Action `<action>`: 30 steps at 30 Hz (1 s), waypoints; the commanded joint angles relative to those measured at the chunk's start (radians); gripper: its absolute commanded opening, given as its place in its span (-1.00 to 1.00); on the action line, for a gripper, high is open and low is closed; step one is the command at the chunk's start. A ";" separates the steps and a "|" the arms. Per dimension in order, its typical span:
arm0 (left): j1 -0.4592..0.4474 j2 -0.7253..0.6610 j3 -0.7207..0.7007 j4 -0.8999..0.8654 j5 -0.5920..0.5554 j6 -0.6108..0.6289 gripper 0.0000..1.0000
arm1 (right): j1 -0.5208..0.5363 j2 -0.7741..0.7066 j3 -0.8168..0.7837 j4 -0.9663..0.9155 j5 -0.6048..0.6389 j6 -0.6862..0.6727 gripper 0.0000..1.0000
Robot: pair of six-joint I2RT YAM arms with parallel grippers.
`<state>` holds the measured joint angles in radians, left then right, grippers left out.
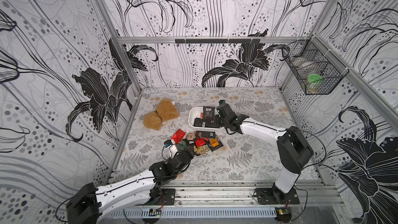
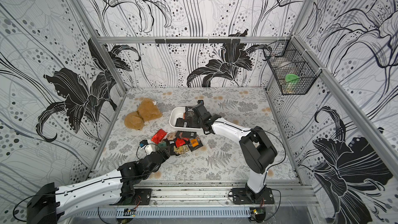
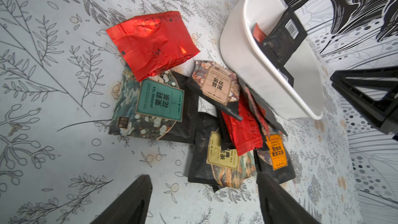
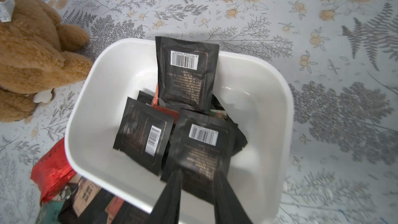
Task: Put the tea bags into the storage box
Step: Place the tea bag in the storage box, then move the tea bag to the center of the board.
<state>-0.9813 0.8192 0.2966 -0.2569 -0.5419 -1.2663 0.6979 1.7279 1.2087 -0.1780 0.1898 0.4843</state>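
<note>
**Box part-filled, pile waiting**

The storage box [image 4: 269, 108] stands mid-table [image 1: 247, 162] with barcoded black tea bags [image 4: 143, 135] inside. The right gripper [image 4: 198, 175] hangs over them with its jaws narrowly parted, likely releasing one. More lie against the box's near wall, and one label [image 3: 160, 100] reads "JASMINE TEA". The left gripper [image 3: 202, 175] hovers there, spread wide and empty, poised to pick.

The storage box [image 4: 97, 104] is glossy plastic, tea bags [image 3: 150, 42] crinkly foil.

We judged this a robot lab test cell, not a home: silver aluminium frame bars [image 1: 150, 39] boxed in walls of black-and-white lily-print wallpaper [image 1: 215, 7], and two white-and-black robot arms [image 1: 127, 187] stood bolted to a slotted metal base rail [image 1: 215, 193] (a white slotted cable duct [image 1: 215, 213] ran in front).
</note>
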 commanded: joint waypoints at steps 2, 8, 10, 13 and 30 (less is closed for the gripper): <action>0.000 -0.012 0.031 0.008 0.001 0.017 0.62 | 0.002 -0.209 -0.101 0.006 0.011 -0.056 -0.38; 0.001 -0.007 0.018 0.103 0.062 0.010 0.62 | 0.003 -0.465 -0.299 0.061 -0.109 -0.115 -0.35; 0.000 0.005 0.018 0.143 0.081 0.013 0.61 | 0.004 -0.539 -0.363 0.072 -0.135 -0.132 -0.34; -0.001 0.034 0.027 0.204 0.119 0.033 0.60 | 0.002 -0.631 -0.452 0.079 -0.163 -0.155 -0.29; -0.004 0.346 0.162 0.342 0.220 0.066 0.48 | -0.053 -0.505 -0.740 0.423 -0.443 -0.015 -0.16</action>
<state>-0.9813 1.1385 0.4320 0.0280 -0.3405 -1.2171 0.6483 1.1793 0.4877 0.1249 -0.1680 0.4129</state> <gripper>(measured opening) 0.741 0.424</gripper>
